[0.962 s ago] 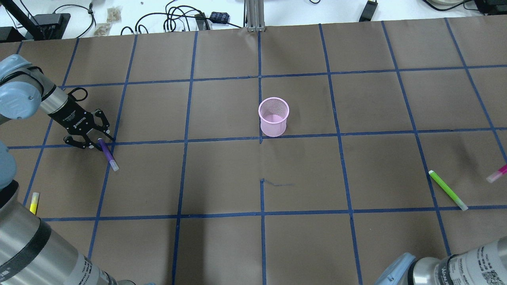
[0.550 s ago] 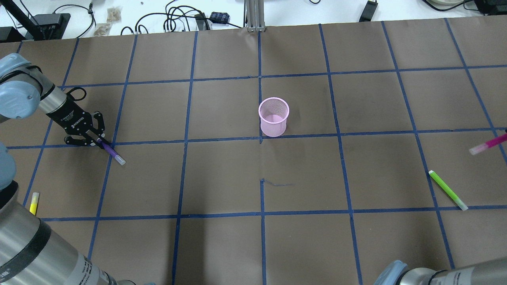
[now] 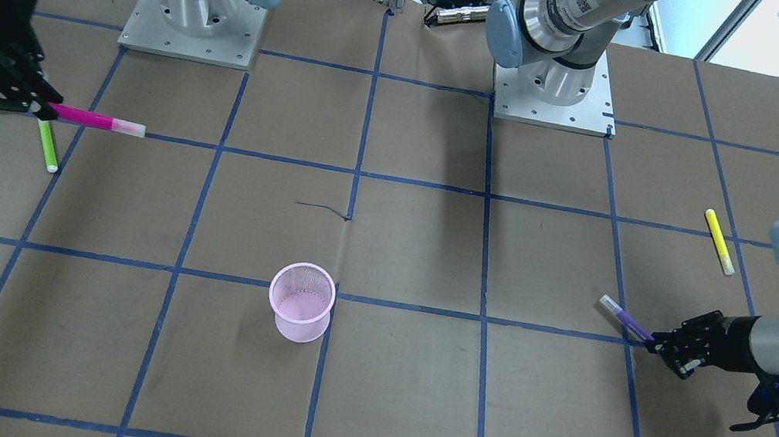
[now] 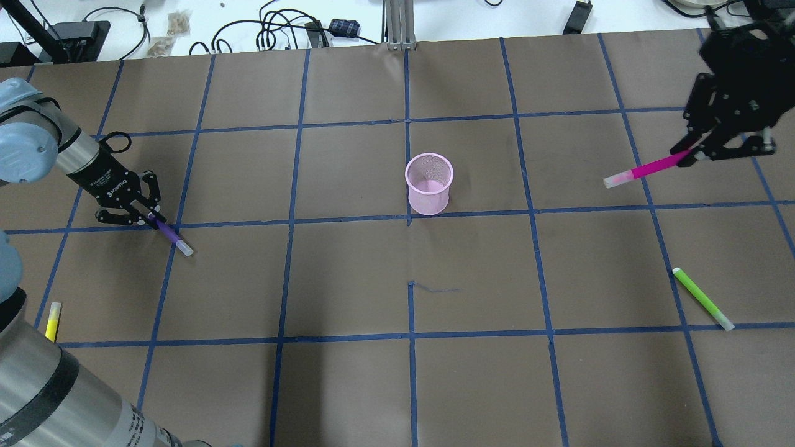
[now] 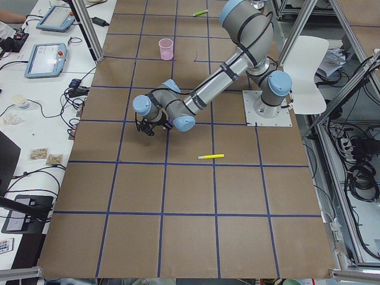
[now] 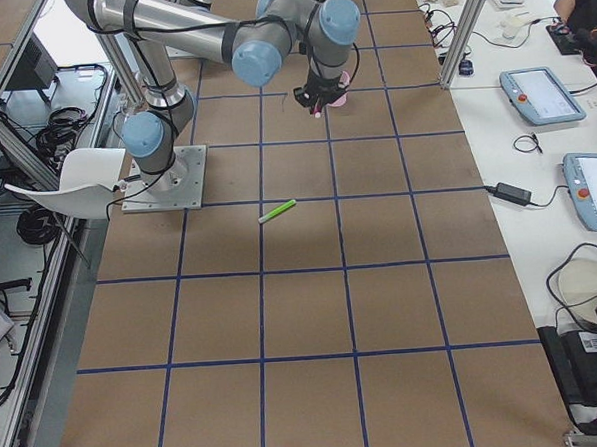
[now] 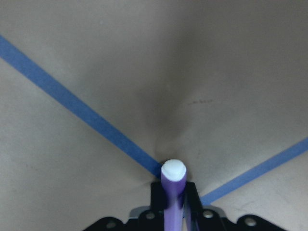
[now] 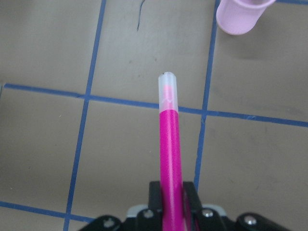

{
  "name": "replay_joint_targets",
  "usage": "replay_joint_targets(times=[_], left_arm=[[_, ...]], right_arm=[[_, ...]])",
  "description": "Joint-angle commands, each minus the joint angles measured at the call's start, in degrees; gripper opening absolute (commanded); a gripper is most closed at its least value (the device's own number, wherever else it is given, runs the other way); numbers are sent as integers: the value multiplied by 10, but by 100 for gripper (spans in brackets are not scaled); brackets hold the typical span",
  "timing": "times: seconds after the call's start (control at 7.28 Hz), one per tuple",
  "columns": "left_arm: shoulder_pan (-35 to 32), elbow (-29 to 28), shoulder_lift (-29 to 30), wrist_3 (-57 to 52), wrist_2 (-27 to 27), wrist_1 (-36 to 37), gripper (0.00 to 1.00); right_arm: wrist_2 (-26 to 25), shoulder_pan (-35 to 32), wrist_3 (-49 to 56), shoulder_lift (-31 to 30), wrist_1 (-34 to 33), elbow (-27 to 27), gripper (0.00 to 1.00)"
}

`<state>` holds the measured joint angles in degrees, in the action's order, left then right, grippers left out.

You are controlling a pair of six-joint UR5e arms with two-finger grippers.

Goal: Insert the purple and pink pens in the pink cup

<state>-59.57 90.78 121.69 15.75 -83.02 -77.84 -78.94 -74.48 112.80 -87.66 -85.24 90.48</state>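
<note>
Since half a second ago the right gripper (image 4: 688, 155) has swung into the overhead view from the right edge, carrying the pink pen (image 4: 646, 167) toward the middle. The left gripper (image 4: 152, 219) has barely shifted.

The brown tabletop (image 4: 348, 279), gridded with blue tape, carries everything. The pink cup (image 4: 428, 185) stands upright near its centre, well apart from both pens and holding neither.

The right jaws are clamped on the rear end of the pink pen, whose clear cap points toward the cup's side. Only the right wrist view shows the cup ahead of the pen's tip and a little to its right, at the frame's top edge.

The left jaws are clamped on the purple pen (image 4: 172, 236). The left wrist view shows its white cap end-on over a crossing of tape lines, which the overhead view does not show.

A green pen (image 4: 702, 298) lies flat on the robot's right. In the front-facing view its upper end is hidden behind the right gripper and pink pen. A yellow pen (image 4: 53, 318) is partly covered by the left arm in the overhead view, and the front-facing view shows it whole.
</note>
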Motion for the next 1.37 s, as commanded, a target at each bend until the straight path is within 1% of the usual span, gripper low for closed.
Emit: replay_joint_targets(times=[0.0,0.14,0.27,0.55,0.69,0.82,0.96,1.1,1.24], left_arm=[[-8,-6,-28,0,-2,-5,0],[-19,-6,-44,0,-3,-5,0],[-28,-6,-59,1,-10,-5,0],[-52,-6,-86,1,-16,1,0],[-69,-6,-94,9,-15,2,0],[-78,-6,-100,8,-10,3,0],[-81,-6,-110,8,-8,2,0],[-86,-6,-122,8,9,2,0],[-96,-6,-132,8,17,3,0]], right_arm=[[-9,-124,-155,23,-70,-7,10],[-10,-157,-245,42,-107,-7,10],[-15,-195,-310,62,-146,-7,10],[-78,-268,-416,107,-186,-20,10],[-137,-301,-426,130,-187,-41,10],[-180,-318,-432,152,-186,-57,10],[-188,-321,-468,172,-191,-66,10],[-193,-321,-504,192,-205,-72,10],[-197,-323,-508,219,-221,-78,12]])
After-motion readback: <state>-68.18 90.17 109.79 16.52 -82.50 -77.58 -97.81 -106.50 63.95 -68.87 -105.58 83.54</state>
